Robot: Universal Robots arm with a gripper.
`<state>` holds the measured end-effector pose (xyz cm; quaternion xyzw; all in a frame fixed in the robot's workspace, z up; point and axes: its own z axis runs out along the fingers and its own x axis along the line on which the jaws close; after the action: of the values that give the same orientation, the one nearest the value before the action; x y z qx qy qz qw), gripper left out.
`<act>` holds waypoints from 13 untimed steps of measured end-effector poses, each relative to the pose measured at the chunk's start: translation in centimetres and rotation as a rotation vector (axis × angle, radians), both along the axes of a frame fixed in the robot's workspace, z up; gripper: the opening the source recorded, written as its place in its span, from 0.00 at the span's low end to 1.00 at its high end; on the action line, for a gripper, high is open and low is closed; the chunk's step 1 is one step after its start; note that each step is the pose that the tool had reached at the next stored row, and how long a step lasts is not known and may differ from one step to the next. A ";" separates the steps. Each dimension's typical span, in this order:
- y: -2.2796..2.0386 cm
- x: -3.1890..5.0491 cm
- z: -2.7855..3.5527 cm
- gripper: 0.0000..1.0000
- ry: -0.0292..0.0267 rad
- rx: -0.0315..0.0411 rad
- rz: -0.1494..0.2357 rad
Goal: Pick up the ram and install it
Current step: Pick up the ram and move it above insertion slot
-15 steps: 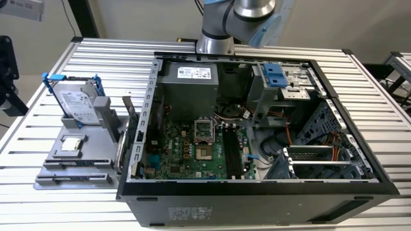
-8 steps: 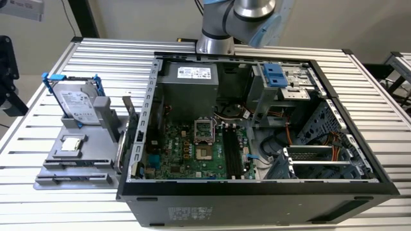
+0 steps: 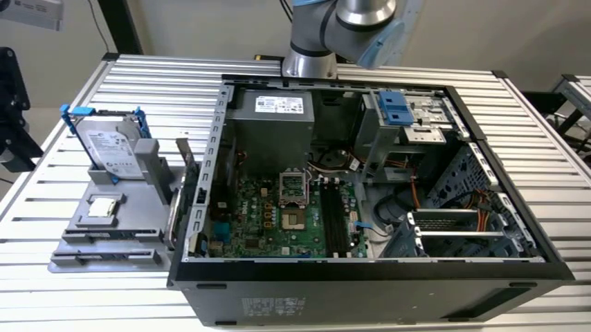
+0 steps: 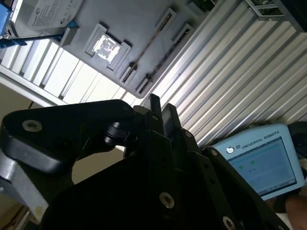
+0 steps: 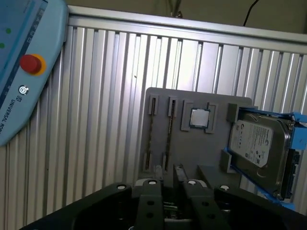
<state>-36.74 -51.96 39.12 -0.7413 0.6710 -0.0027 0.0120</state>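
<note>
In the first wrist view my gripper (image 5: 168, 170) hangs high over the grey holder tray (image 5: 211, 158); its jaws stand a little apart and nothing is between them. Its two dark fingertips (image 4: 154, 103) also show in the second wrist view, above the same tray (image 4: 129, 19). The tray's two long narrow slots (image 5: 152, 134) each hold a thin ram stick. The ram is in view. In the exterior view the open computer case (image 3: 369, 277) lies on the table, with the motherboard (image 3: 277, 221) and its black slots (image 3: 337, 221) inside; I cannot tell whether a stick sits in them.
On the tray stand a silver hard drive in blue brackets (image 3: 111, 149) and a small square CPU chip (image 5: 200, 117). A blue-rimmed teach pendant (image 5: 24, 62) lies on the ribbed aluminium table (image 3: 157, 90). The arm's base (image 3: 309, 62) rises behind the case.
</note>
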 end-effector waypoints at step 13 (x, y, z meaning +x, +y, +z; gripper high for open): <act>0.00 0.00 -0.49 1.00 0.0000 0.0028 -0.039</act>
<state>-36.74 -51.96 38.63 -0.7282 0.6852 -0.0020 0.0130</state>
